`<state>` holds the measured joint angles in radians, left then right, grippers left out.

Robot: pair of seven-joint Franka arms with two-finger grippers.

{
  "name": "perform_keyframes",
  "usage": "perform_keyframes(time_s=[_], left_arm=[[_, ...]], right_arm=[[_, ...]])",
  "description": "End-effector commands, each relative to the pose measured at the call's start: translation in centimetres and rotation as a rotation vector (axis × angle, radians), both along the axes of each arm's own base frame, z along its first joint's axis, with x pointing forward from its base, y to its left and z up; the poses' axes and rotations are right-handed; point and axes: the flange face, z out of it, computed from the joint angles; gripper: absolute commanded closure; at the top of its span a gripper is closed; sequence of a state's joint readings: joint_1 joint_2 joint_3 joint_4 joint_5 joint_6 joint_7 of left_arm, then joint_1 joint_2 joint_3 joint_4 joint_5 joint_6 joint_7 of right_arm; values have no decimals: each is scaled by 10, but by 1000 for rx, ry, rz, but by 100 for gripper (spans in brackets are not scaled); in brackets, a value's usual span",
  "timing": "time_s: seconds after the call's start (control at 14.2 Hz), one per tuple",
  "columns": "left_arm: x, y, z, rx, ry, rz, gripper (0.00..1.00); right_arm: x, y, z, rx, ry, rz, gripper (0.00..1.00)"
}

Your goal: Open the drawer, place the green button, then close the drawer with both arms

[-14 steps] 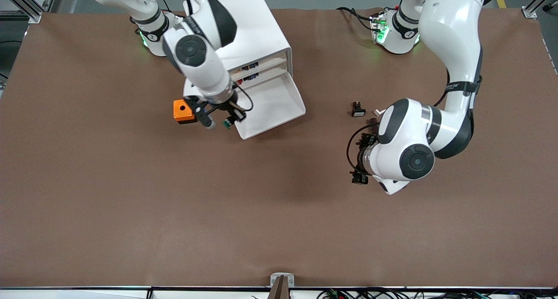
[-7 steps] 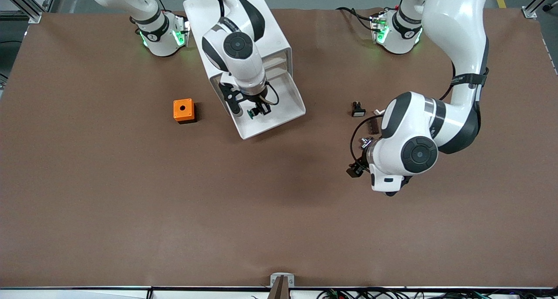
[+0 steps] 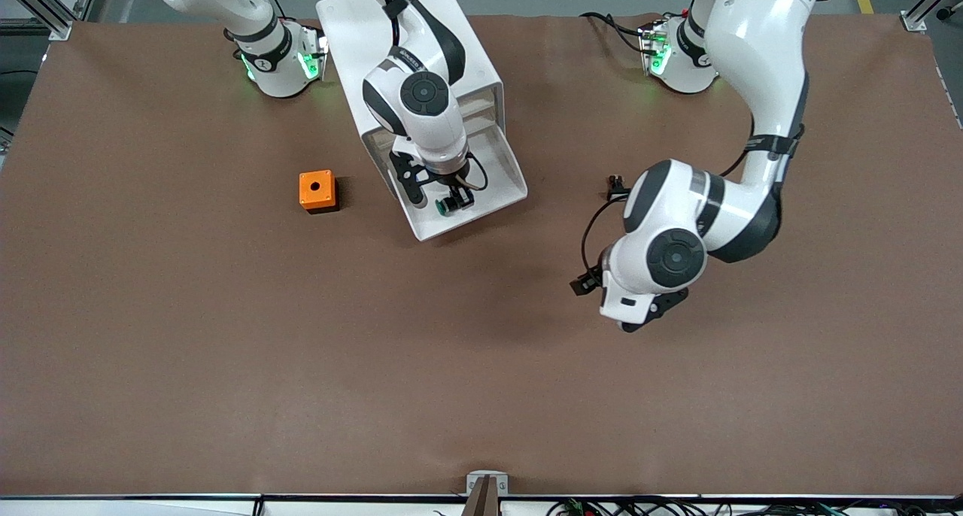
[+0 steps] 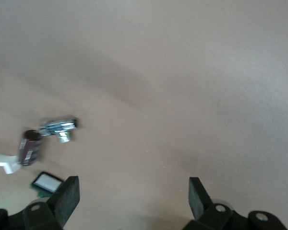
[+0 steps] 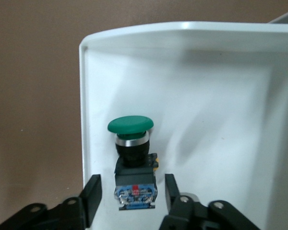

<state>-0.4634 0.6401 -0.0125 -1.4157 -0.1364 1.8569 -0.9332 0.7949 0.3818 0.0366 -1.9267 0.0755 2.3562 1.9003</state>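
Front view shows the cabinet [image 3: 421, 57] with its drawer [image 3: 493, 174] pulled out, the right gripper [image 3: 436, 198] over it with fingers spread either side of the green-capped button [image 5: 132, 158] lying in the drawer, the left gripper [image 4: 132, 196] wide open, empty, over bare table [image 3: 226, 350].

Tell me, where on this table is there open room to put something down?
The widest bare stretch of the table lies nearer the front camera than the orange box and the open drawer. It is crowded around the cabinet, where the right gripper hovers over the button.
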Motion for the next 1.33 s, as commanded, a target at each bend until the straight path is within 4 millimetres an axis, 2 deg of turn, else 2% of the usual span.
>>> perform_keyframes(time_s=[0.0,0.14,0.28,0.42,0.56,0.63,0.77,0.98,1.12,1.26], left_arm=[[-16,-27,-16,8,-24,-63,0],[-23,-45,-21,-9,-36,-60,0],[-38,-73,-35,-10,-46,-64,0],[-62,-106,-56,-15,-86,-30,0],[-93,-128,-77,-25,-119,-20,0],[-109,-141,-80,-25,-107,-16,0],[-139,-165,-86,-26,-72,-4,0],[-178,-194,-86,-30,-31,22,0],[-205,-213,-86,-32,1,42,0],[-230,-231,-82,-37,28,69,0]], right_arm=[[16,4,17,0,-31,4,0],[33,-3,38,-47,-5,166,0],[61,-31,64,-80,48,417,0],[92,-78,94,-86,72,596,0],[122,-143,128,-95,58,778,0],[131,-172,142,-88,62,837,0],[150,-244,168,-67,74,957,0],[158,-335,197,-32,92,1088,0],[156,-381,215,-8,99,1159,0],[157,-419,245,9,101,1194,0]])
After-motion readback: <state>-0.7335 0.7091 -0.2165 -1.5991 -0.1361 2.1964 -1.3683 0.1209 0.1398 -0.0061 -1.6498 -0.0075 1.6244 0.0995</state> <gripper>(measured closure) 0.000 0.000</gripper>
